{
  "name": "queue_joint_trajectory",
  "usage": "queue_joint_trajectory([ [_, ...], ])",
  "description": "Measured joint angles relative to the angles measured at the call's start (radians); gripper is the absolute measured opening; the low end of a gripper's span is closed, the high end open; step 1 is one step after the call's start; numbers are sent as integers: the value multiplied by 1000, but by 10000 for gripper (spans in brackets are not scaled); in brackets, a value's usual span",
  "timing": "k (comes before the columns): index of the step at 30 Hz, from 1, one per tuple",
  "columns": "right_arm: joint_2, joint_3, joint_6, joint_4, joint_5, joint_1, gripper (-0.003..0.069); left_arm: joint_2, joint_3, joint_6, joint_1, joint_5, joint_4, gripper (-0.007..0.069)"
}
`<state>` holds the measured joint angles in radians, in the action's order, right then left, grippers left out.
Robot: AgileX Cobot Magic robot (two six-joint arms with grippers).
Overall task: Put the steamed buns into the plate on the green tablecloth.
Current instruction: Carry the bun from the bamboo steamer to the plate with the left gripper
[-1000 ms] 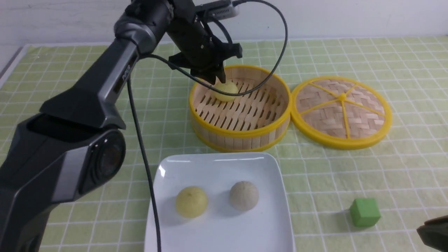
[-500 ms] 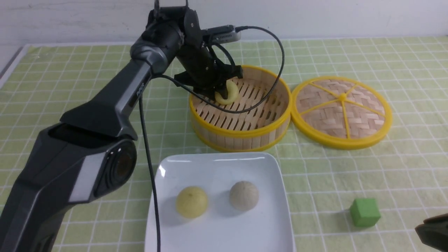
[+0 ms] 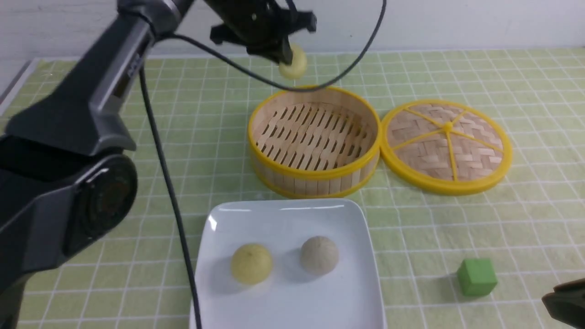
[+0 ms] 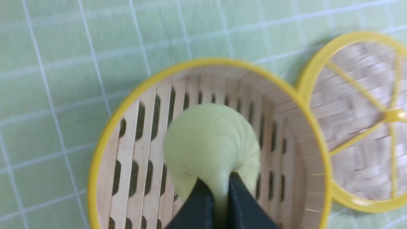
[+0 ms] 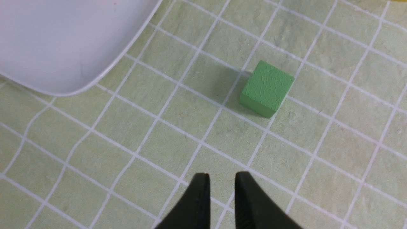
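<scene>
steamed buns (image 3: 294, 65): three in all
pale yellow buns (image 3: 251, 263): two
off-white bun (image 3: 319, 255): one
white square plate (image 3: 283, 219): one
yellow-rimmed steamer basket (image 3: 315, 173): one
woven lid (image 3: 445, 146): one
green cube (image 3: 476, 276): one
checked green tablecloth (image 3: 502, 73): one
grippers: two, left gripper (image 4: 219, 181) and right gripper (image 5: 222, 175)
black cable (image 3: 169, 192): one

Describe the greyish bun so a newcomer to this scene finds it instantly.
Start at the white square plate at the front of the green tablecloth. On it sit a pale yellow bun and, to its right, the greyish bun. Its dull off-white colour sets it apart.
</scene>
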<state>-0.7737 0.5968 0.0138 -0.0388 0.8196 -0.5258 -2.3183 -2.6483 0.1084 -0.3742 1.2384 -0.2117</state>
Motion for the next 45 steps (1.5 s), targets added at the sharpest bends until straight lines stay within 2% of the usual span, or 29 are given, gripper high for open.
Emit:
queue_joint_trajectory([
  [3,0,0,0,0,0,0,145,97,19,-14,0,0,0,20],
  [7,0,0,0,-1,1,0,146,320,268,-13,0,0,1,20],
  [8,0,0,0,-1,4,0,147,411,388,-13,0,0,-1,20],
  [9,0,0,0,-1,4,0,148,424,409,-13,0,0,-2,20],
  [14,0,0,0,-1,11,0,153,754,1049,-21,0,0,-17,22],
  [15,0,0,0,-1,12,0,153,764,1072,-21,0,0,-17,22],
  [16,0,0,0,-1,13,0,153,825,1226,-24,0,-4,-39,22],
  [19,0,0,0,-1,14,0,153,903,1529,-47,0,-113,-120,22],
  [21,0,0,0,-1,12,0,155,913,1652,-78,0,-190,-168,22],
  [27,0,0,0,-1,-1,0,149,922,1850,-215,0,-319,-318,22],
  [30,1,0,0,-1,1,0,97,923,1890,-256,0,-390,-343,24],
  [33,21,6,0,-3,39,0,5,921,1900,-267,0,-469,-343,34],
  [36,62,29,17,-24,93,0,-13,911,1901,-268,0,-509,-338,47],
  [40,193,63,58,-59,164,0,-15,872,1901,-269,0,-528,-337,132],
  [41,260,65,79,-64,180,0,-15,864,1902,-269,0,-528,-337,181],
  [42,280,65,89,-65,182,0,-15,863,1902,-269,0,-529,-337,197],
  [45,456,2,123,-65,126,0,-13,864,1899,-269,0,-529,-336,335],
])
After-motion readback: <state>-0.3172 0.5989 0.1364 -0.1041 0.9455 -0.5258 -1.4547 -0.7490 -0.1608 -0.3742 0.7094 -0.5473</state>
